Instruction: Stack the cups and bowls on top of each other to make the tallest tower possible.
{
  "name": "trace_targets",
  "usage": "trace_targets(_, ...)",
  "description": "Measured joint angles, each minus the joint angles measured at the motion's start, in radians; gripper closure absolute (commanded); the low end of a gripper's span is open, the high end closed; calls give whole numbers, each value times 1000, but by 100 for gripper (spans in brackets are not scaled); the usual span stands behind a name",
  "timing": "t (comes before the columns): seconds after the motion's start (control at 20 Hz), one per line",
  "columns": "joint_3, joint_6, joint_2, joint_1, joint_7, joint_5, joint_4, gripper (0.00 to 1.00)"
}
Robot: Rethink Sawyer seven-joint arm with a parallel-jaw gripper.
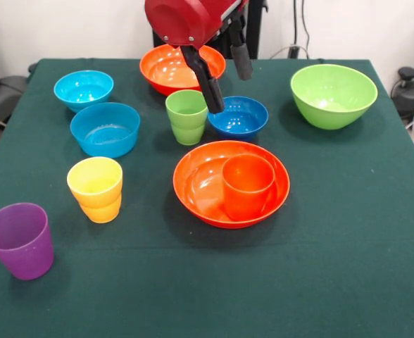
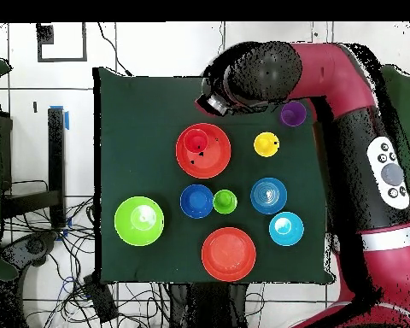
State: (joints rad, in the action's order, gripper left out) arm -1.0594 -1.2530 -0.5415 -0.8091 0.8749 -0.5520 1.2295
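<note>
Dark green cloth covers the bench (image 1: 348,267), and my gripper (image 1: 229,88) hangs with its black fingers (image 1: 210,88) spread and empty, high above the bench near the large orange bowl that holds a cup. The only stack so far is the orange plastic cup (image 1: 248,186) standing upright inside the large orange bowl (image 1: 193,186), toward the bench edge farthest from my base. I judge the orange cup the nearest pick: it stands upright, mouth up, well below my fingers, so a short sideways shift and straight descent should straddle its rim.
</note>
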Motion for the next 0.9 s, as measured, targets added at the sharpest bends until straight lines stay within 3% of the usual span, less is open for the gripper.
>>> trace_targets(0.3,-23,-88,12,1,-84,27,-22,0)
trace_targets(0.65,-33,-226,59,24,-293,38,-106,0)
trace_targets(0.9,-27,-245,81,39,-309,38,-159,0)
